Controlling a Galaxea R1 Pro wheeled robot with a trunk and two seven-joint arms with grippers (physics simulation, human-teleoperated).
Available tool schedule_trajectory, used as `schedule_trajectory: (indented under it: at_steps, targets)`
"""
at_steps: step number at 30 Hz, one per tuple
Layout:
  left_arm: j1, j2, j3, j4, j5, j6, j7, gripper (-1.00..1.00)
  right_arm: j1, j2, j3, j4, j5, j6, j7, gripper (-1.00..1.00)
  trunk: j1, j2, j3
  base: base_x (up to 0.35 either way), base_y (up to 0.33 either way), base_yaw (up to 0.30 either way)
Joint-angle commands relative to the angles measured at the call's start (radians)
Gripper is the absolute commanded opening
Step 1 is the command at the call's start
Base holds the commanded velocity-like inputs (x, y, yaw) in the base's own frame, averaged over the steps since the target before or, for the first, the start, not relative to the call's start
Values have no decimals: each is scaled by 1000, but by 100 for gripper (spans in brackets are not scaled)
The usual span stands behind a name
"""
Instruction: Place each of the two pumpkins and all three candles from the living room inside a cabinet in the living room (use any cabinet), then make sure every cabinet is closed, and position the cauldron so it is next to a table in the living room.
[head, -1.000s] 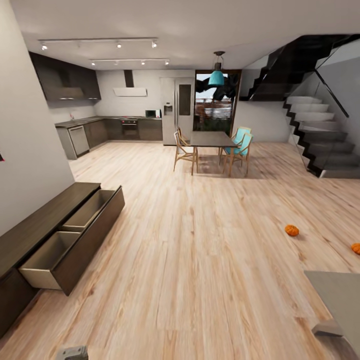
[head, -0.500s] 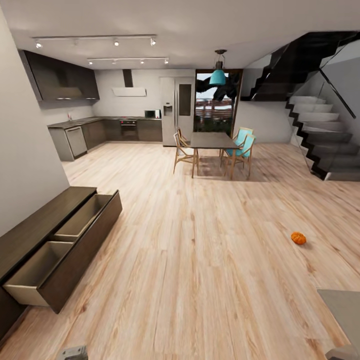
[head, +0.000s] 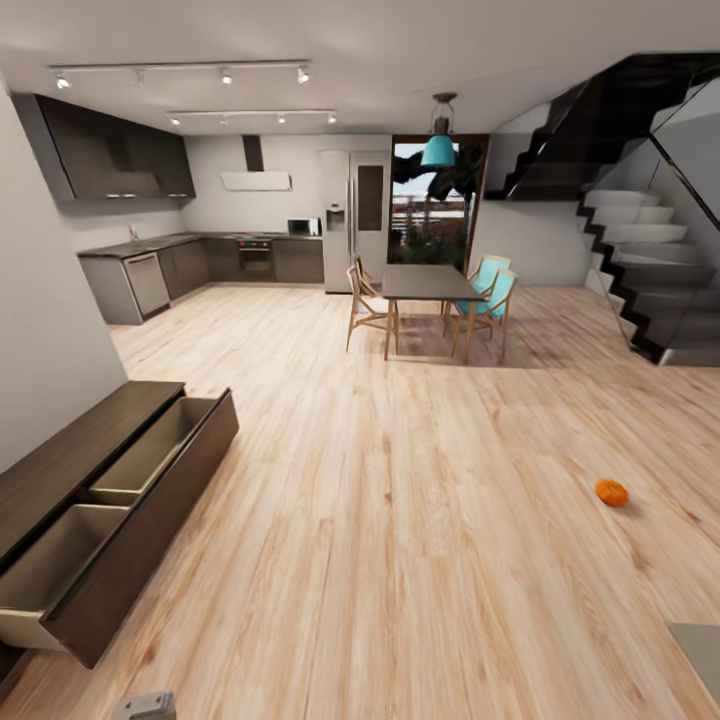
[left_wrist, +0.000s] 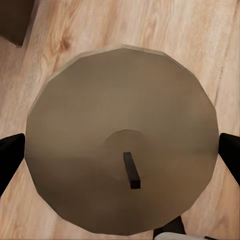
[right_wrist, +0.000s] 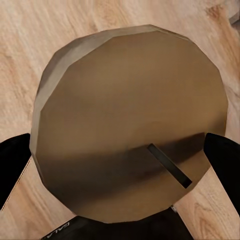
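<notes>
The left gripper (left_wrist: 120, 155) clamps one candle (left_wrist: 120, 140), the fingers (left_wrist: 10, 160) pressed against its sides; the right gripper (right_wrist: 117, 165) grips another candle (right_wrist: 130, 115) the same way. The cabinet (head: 60, 470) stands at nine o'clock with two drawers pulled open. One pumpkin (head: 611, 491) lies on the wood floor (head: 400, 520) at three o'clock.

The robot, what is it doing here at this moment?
It carries a candle in each claw: the left claw grips one candle, the right claw another candle. To its left, the cabinet has two drawers open. One pumpkin lies on the floor to its right.
</notes>
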Motion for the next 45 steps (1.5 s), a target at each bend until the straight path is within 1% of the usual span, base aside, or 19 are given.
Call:
schedule_trajectory:
  at_steps: [1, 8, 39, 45]
  targets:
    - [0, 0, 0, 0, 0, 0, 0, -100, 0, 0, 0, 0, 2, 0, 0, -100, 0, 0, -1, 329, 0, 0]
    - [0, 0, 0, 0, 0, 0, 0, -100, 0, 0, 0, 0, 2, -2, 0, -100, 0, 0, -8, 329, 0, 0]
    - [0, 0, 0, 0, 0, 0, 1, -100, 0, 0, 0, 3, 3, -3, 1, -100, 0, 0, -8, 329, 0, 0]
    - [0, 0, 0, 0, 0, 0, 1, -100, 0, 0, 0, 3, 3, -2, 1, -100, 0, 0, -8, 329, -72, 0]
